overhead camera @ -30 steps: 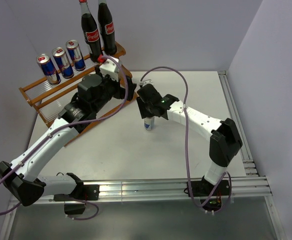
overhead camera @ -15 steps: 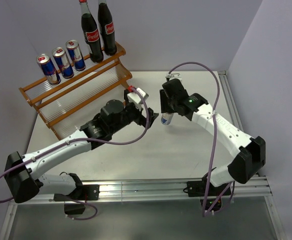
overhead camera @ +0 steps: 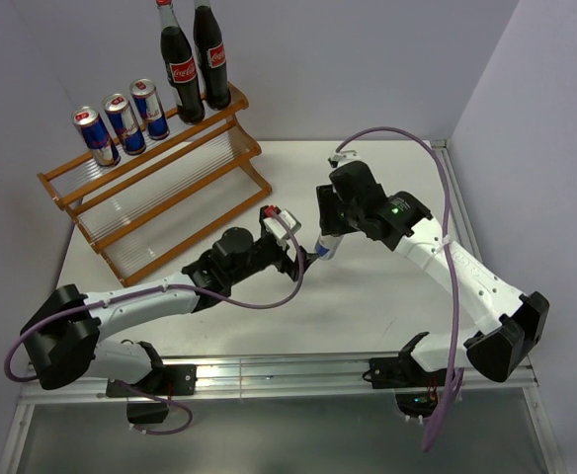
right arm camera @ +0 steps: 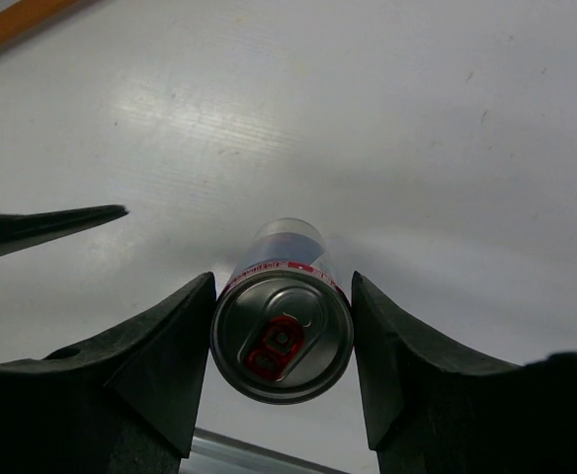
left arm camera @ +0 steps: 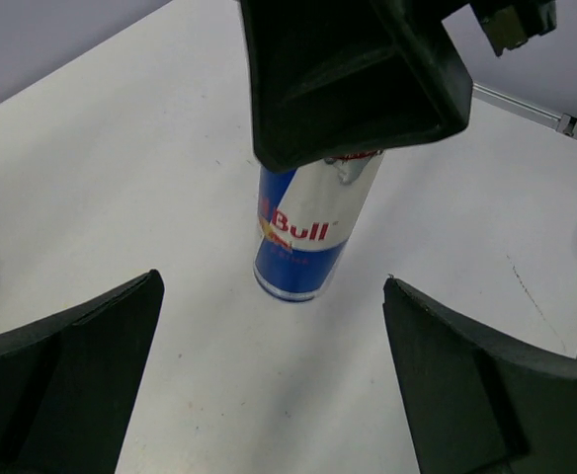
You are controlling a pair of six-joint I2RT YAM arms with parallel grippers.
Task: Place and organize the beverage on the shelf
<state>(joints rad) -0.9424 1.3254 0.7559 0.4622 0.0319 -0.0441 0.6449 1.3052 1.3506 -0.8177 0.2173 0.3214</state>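
A blue-and-silver energy-drink can point(overhead camera: 325, 245) point(right arm camera: 282, 339) hangs slightly tilted above the middle of the table, and my right gripper point(overhead camera: 332, 229) point(right arm camera: 283, 286) is shut on its top from above. My left gripper point(overhead camera: 304, 259) point(left arm camera: 272, 296) is just left of that can, open wide and empty, with the can point(left arm camera: 308, 232) ahead of its fingers. The shelf point(overhead camera: 185, 202) stands at the back left. Its top tier holds three more cans point(overhead camera: 123, 123) and two cola bottles point(overhead camera: 182, 61). The held can's base is clear of the table.
The shelf's two lower tiers point(overhead camera: 170, 178) show only their clear ribbed panels. A metal rail point(overhead camera: 466, 247) runs along the table's right edge. A purple cable point(overhead camera: 407, 138) loops above the right arm. Walls close the back and the right side.
My left gripper has drawn back from the bottles on the shelf and come down beside the can. My right gripper has carried the can a little to the right.
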